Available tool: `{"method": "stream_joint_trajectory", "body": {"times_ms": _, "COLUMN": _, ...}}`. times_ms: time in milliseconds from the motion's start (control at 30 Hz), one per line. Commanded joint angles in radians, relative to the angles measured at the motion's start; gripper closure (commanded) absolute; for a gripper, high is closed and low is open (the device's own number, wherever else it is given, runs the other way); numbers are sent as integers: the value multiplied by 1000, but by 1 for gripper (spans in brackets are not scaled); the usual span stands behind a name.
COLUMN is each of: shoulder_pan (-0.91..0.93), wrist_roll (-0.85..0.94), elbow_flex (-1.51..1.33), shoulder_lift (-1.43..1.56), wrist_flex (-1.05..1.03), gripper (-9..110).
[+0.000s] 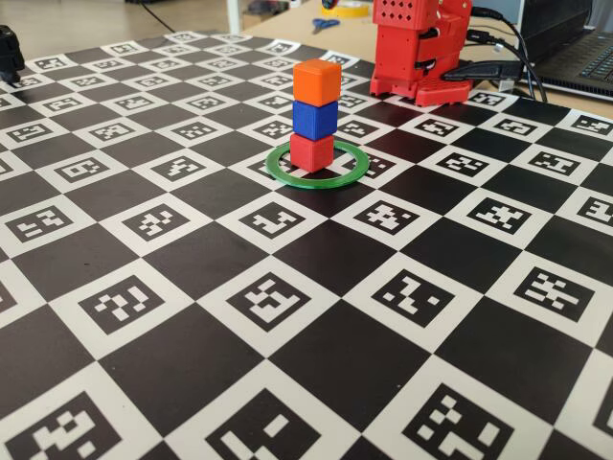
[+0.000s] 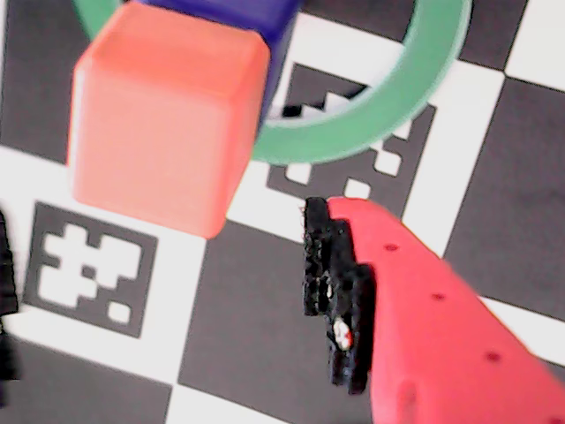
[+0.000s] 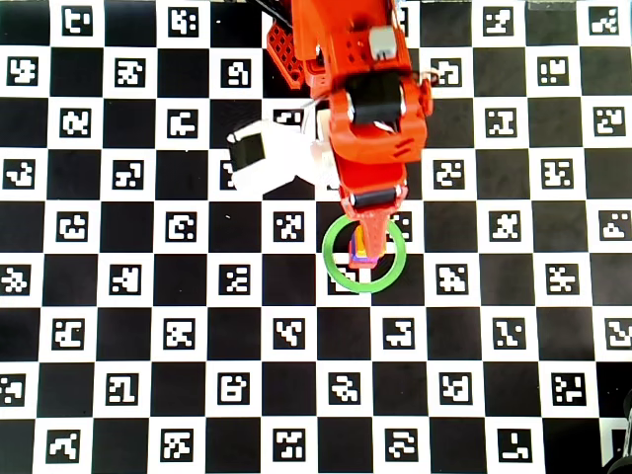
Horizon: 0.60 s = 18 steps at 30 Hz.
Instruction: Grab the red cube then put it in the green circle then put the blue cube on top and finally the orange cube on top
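Resting inside: the green circle (image 1: 317,175) is ringing the red cube (image 1: 311,151), keeping the stack centred.
Stack: the blue cube (image 1: 314,119) is sitting on red, the orange cube (image 1: 317,80) topping it.
Gripper (image 2: 177,291): spread wide, gripping nothing, hanging clear of the tower.

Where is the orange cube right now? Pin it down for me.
In the fixed view the orange cube tops the stack, resting on the blue cube, which sits on the red cube inside the green circle, in front of the arm's red base.
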<state>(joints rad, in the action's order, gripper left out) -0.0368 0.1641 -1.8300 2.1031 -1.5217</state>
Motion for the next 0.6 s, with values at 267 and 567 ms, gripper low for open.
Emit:
{"method": "stream_joint_trajectory", "body": {"times_ms": 267, "shoulder_pan": 118, "wrist_roll": 167, "elbow_flex": -101, "shoulder_lift": 235, "wrist_flex": 71, "gripper": 103}}
{"method": "stream_joint_trajectory", "body": {"times_ms": 567, "shoulder_pan": 218, "wrist_roll": 403, "elbow_flex": -284, "shoulder_lift": 440, "wrist_flex": 186, "gripper": 107}}
